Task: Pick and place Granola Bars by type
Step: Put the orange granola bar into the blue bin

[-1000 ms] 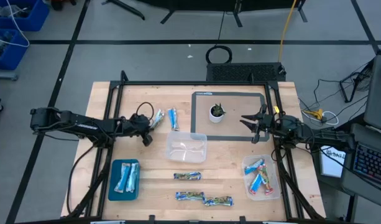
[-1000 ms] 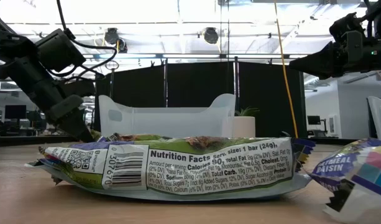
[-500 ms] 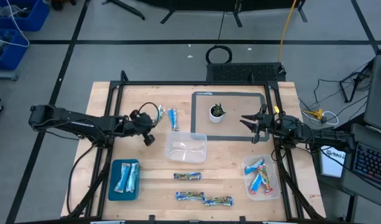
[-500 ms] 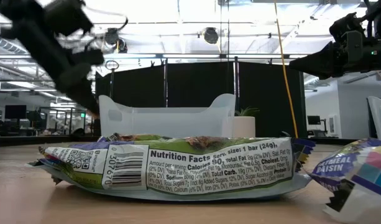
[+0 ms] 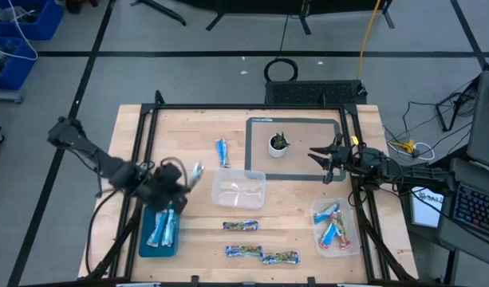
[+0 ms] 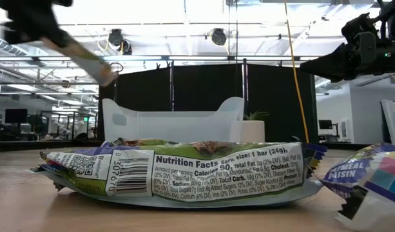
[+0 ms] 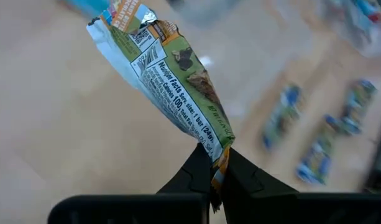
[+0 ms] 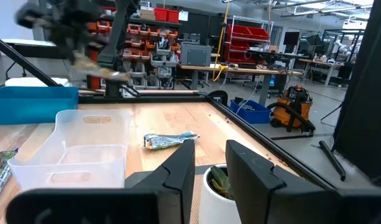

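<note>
Pale wooden table (image 5: 292,227) framed by black rails, grey floor around it, seen from above. Left of centre, my left hand (image 5: 180,185) is clenched on the crimped end seam of one green-patterned granola bar (image 7: 171,78); the bar hangs free in the air well above bare wood, beyond and to the right of the blue tray (image 5: 145,243), which holds two blue bars (image 5: 163,227). I judge the bar light and its foil wrapper soft and slippery: held by the seam it swings, so a slow carry suits it, and a grip across the flat middle would be steadier. At upper centre a single blue bar (image 5: 222,151) lies flat on bare wood, easy to take across its width. The empty clear tub (image 5: 239,190) stands at centre; its raised walls need clearance. Three patterned bars (image 5: 241,226) lie along the lower centre, well apart from the tub, with open wood between. The white plant pot (image 5: 278,144) sits on the dark mat (image 5: 324,127) at upper right of centre. At right, my right hand (image 5: 328,163) waits with fingers parted, grasping nothing, above the mat's edge. A second tub (image 5: 352,239) at lower right holds blue and red bars (image 5: 332,227).
</note>
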